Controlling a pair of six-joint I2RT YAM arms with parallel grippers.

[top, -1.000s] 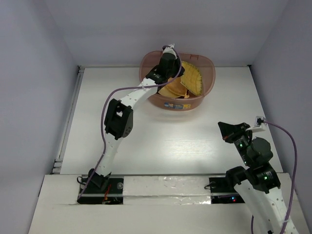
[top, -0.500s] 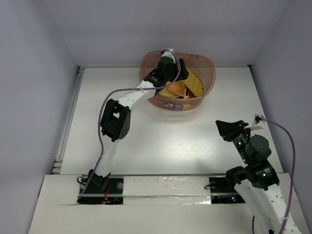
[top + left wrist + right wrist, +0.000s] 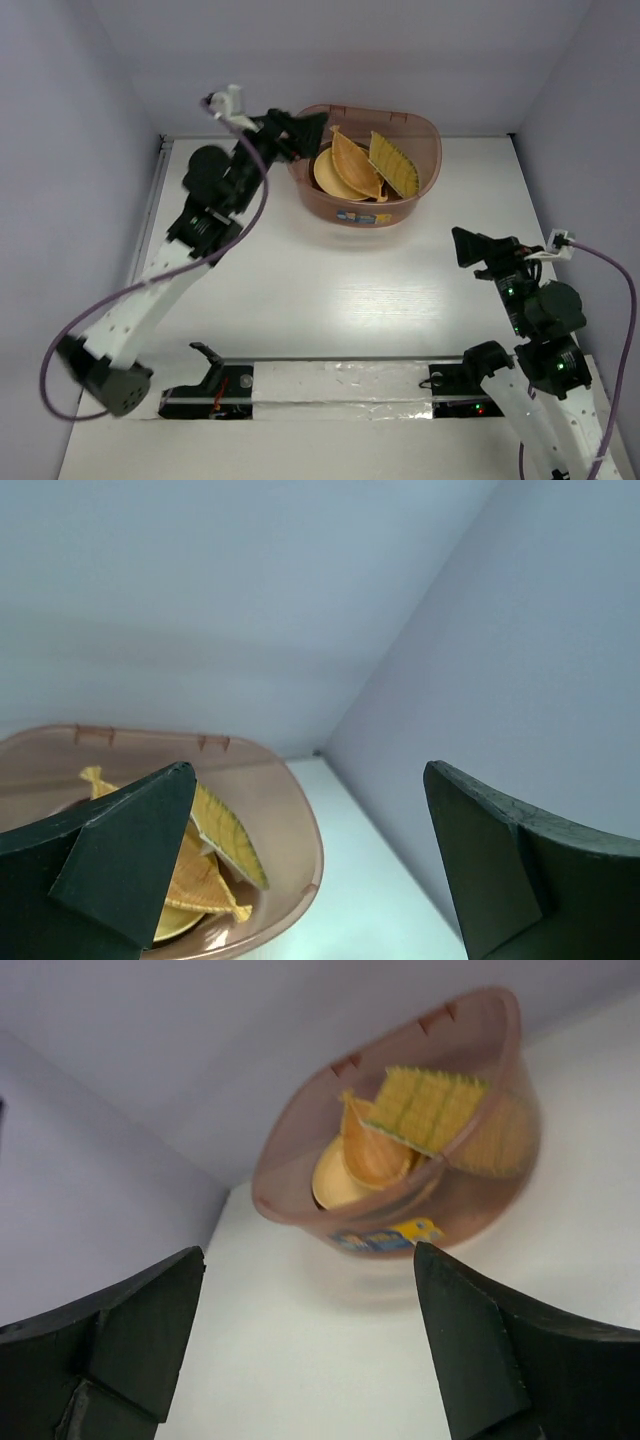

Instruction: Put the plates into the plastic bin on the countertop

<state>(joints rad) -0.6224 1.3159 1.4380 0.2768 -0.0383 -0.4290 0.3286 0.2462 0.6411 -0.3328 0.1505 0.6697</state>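
Observation:
The plastic bin [image 3: 402, 205], reddish-brown and translucent, stands at the back of the white countertop [image 3: 330, 290]. Inside lean three plates: a round yellow one [image 3: 326, 175], an orange leaf-shaped one [image 3: 355, 165] and a yellow woven rectangle [image 3: 393, 163]. My left gripper [image 3: 308, 132] hovers open and empty just left of the bin's rim [image 3: 305, 825]; the woven rectangle [image 3: 232, 832] shows past its left finger. My right gripper [image 3: 468, 248] is open and empty over the counter's right side, pointing at the bin [image 3: 490, 1195] from a distance, with the woven plate [image 3: 430, 1108] and leaf plate [image 3: 375, 1150] in sight.
Pale walls close in the counter at the back and both sides. A rail [image 3: 140, 250] runs along the left edge. A taped strip [image 3: 340, 380] crosses the near edge between the arm bases. A blue and yellow sticker [image 3: 392, 1236] marks the bin's front.
My left gripper opened and drew up and left out of the bin, leaving the orange leaf plate leaning inside. My right gripper also opened and shifted slightly right.

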